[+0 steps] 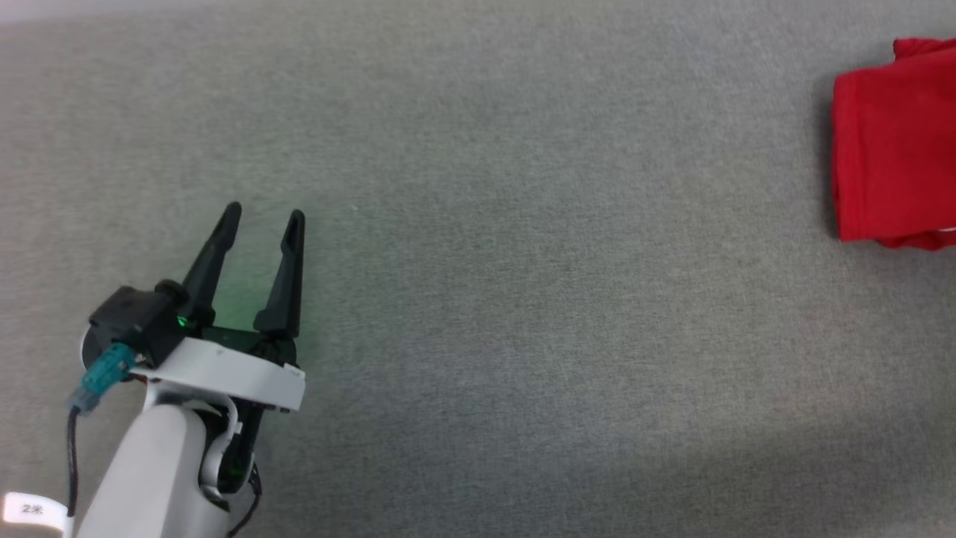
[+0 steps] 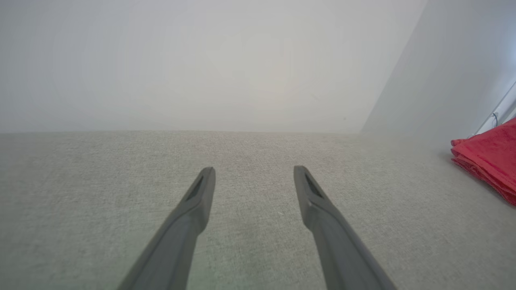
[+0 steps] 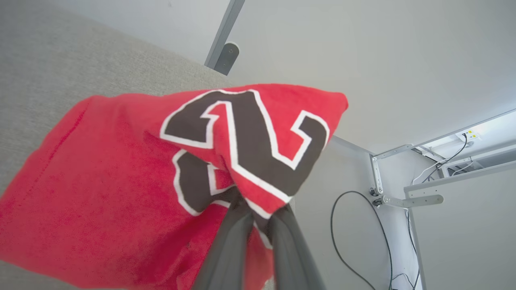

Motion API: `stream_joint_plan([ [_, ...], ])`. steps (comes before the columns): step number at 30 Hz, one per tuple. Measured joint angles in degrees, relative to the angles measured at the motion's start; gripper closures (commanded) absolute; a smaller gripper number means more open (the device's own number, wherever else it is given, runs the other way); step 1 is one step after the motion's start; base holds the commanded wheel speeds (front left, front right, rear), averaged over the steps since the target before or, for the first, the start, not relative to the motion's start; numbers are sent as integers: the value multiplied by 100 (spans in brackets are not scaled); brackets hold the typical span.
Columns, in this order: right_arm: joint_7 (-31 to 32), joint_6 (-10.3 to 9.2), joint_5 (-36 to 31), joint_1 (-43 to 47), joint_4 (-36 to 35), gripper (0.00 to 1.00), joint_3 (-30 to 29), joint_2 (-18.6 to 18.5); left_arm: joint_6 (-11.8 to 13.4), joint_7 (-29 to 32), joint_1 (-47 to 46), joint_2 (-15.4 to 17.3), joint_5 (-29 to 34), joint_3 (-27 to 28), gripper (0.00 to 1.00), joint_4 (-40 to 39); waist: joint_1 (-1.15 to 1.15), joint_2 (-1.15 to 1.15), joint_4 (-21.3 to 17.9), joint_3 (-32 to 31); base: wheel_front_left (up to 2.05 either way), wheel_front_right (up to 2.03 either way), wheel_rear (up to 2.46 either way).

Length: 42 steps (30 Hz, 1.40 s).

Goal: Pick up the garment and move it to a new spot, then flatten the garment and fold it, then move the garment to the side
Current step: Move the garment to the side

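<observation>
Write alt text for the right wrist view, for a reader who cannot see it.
The right claw is shut on the red garment, pinching a fold beside its black, white-edged number. A grey surface shows at the upper left; a pale wall with a dark cable is at the right.

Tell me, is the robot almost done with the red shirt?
Nearly. The red shirt looks folded into a bundle. The right claw is pinching it by the big number. The left claw is open over the grey surface. To do: set it down at the side and let go.
</observation>
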Motion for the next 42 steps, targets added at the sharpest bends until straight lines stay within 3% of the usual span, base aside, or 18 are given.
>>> stream_joint_plan([
  [10, -568, 0, -419, -362, 733, 100, 296, -104, 0, 0, -194, 129, 7, -52, 0, -18, 0, 0, -247, 377, 0, 0, 0],
  [24, -854, 0, -595, -617, 1793, 100, 361, 265, 0, 0, -287, 156, -24, -135, 0, 30, 0, 0, -189, 455, 0, 0, 0],
  [25, -881, 0, -630, -650, 1852, 97, 355, 277, 0, 1, -286, 157, -27, -131, 0, 31, 0, 0, -181, 445, 0, 0, 0],
  [27, -899, 0, -653, -719, 1972, 66, 322, 298, 0, 1, -282, 154, -33, -125, 0, 37, 0, 0, -165, 420, 0, 0, 0],
  [28, -926, 0, -668, -727, 2028, 58, 312, 307, 1, 0, -276, 151, -33, -123, 0, 43, 0, 0, -157, 403, 0, 0, 0],
  [30, -967, 0, -683, -732, 2154, 42, 285, 331, 1, 0, -265, 136, -40, -124, 0, 49, 0, 0, -140, 366, 0, 0, 0],
  [31, -999, 0, -683, -747, 2212, 42, 279, 346, 0, 1, -257, 130, -42, -125, 0, 57, 0, 0, -132, 344, 0, 0, 0],
  [32, -1015, 0, -683, -775, 2260, 4, 278, 356, 0, 0, -242, 123, -47, -123, 0, 60, 0, 0, -124, 321, 0, 0, 0],
  [33, -1046, 0, -681, -801, 2303, 0, 270, 366, 0, 0, -223, 114, -49, -114, 0, 66, 0, 0, -116, 296, 0, 0, 0],
  [42, -1366, 0, -449, -814, 2593, 0, 336, 470, 1, 0, -30, 81, -57, -12, 0, 82, 0, 0, -43, -1, 0, 0, 0],
])
